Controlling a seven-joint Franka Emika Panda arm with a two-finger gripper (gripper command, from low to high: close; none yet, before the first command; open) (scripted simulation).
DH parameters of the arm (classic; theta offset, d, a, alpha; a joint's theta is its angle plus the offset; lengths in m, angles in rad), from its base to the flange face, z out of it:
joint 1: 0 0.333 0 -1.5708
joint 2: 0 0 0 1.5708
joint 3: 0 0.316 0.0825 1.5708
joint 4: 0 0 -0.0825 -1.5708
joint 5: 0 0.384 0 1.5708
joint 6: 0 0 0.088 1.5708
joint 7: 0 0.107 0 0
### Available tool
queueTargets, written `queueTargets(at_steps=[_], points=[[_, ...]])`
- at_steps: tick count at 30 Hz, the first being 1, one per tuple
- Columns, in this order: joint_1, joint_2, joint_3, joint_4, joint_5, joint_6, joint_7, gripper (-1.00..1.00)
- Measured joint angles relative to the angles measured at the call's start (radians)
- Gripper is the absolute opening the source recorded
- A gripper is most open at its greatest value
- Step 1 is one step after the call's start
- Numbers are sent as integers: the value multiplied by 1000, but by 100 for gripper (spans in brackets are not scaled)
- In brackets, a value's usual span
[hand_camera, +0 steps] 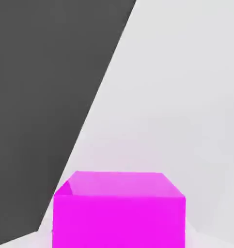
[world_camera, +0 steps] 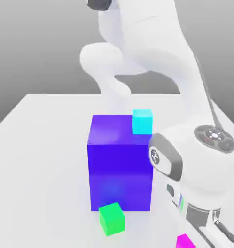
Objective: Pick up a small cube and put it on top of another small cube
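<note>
White table [world_camera: 46, 160] under a grey backdrop carries all items. Nearest, at the lower right of the exterior frame, the magenta cube [world_camera: 184, 240] sits under the arm's hand; the pincer [world_camera: 206, 240] is closed, apparently on this cube. It looks rigid, light and smooth-faced, so opposite flat sides are judged the best hold. Plain, sharp-edged, uniformly coloured. Lower centre: the green cube [world_camera: 112, 219], just in front of the big blue block [world_camera: 119, 164]. Farther back, a cyan cube [world_camera: 142, 121].
</note>
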Motion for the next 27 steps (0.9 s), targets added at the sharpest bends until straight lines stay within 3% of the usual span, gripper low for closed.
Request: queueTargets(at_steps=[2,15,27], points=[[-13,-59,15,-13,4,-44,-40,-100],[-33,-335,-5,-43,-278,-241,-512,-100],[-45,-623,-41,-85,-355,-359,-1087,-100]])
